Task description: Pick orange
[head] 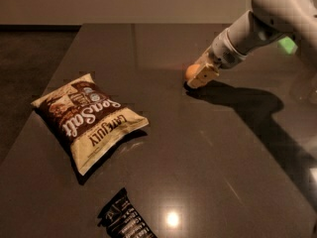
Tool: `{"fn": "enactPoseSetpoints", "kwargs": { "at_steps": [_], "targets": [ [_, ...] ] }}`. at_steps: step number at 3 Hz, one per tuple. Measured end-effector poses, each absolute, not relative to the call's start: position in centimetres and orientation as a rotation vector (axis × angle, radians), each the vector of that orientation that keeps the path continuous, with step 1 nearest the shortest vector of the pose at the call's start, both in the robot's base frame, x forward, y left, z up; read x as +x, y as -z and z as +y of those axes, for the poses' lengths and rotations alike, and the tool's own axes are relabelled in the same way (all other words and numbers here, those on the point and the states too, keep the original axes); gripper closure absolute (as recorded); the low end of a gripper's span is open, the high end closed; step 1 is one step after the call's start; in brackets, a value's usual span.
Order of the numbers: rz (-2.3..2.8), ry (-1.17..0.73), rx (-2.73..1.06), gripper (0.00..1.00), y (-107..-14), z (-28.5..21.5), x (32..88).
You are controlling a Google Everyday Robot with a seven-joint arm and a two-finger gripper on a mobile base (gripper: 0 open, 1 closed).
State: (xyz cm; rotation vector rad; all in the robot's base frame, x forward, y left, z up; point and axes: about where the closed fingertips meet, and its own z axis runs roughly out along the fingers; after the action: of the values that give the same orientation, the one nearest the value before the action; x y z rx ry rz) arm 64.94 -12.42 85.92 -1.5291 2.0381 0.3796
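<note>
1. The orange [189, 72] is sitting on the dark glossy table [223, 157], toward the far side and right of centre. Only its left part is showing, as a small rounded orange patch.
2. The gripper [202, 76] is hanging low over the table at the end of the white arm [257, 26], which is reaching in from the upper right corner and slanting down to the left.
3. The gripper's cream-coloured tip is covering the right side of the orange. Whether it is touching the fruit or only standing in front of it cannot be told.
4. Jaws: they are partly open, but whether they are still closing or already pinching the fruit cannot be told (only one cream block is showing from this side). It is likewise unclear whether the orange is lying between them or just beside them.
5. The arm is casting a wide dark shadow [247, 103] across the table, running right and toward the near edge from the gripper.
6. The chip bag [89, 120], brown and cream, is lying flat on the near left of the table, well apart from the orange. It is looking puffed and closed, so its contents are hidden.
7. A black packet [126, 219] with white print is lying flat at the bottom edge, partly cut off. Its contents are not showing either.
8. A green light [288, 44] is glowing beside the arm at the right.
</note>
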Motion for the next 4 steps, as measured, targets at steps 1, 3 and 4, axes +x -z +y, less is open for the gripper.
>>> {"fn": "enactPoseSetpoints", "kwargs": {
  "at_steps": [1,3,4],
  "targets": [
    [2.009,-0.400,-1.539,0.85,-87.2,-12.1,64.2],
    [1.894,-0.402,-1.628,1.00,-93.4,-11.6,61.9],
    [1.854,-0.408,-1.670,1.00,-94.7,-11.1,60.6]
  ]
}}
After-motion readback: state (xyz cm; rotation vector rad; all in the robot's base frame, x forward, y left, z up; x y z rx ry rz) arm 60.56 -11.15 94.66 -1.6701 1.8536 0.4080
